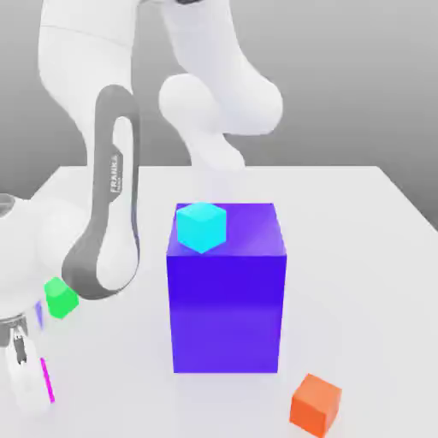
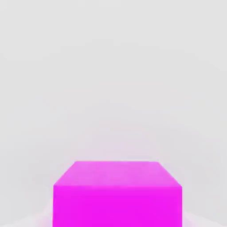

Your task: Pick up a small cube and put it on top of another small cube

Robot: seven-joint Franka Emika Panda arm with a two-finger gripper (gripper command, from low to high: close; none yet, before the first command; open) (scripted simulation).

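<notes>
The small magenta cube fills the near part of the hand view, resting on the white table. In the exterior view only a thin magenta sliver of it shows, at the lower left beside the white hand. My gripper is down at table level there, shut on the magenta cube, and the hand hides most of the cube. The small green cube sits on the table just behind the gripper, partly covered by the grey arm link.
A big blue-purple block stands mid-table with a small cyan cube on its top corner. A small orange cube lies near the front at the exterior view's right. The arm's links rise over the left side.
</notes>
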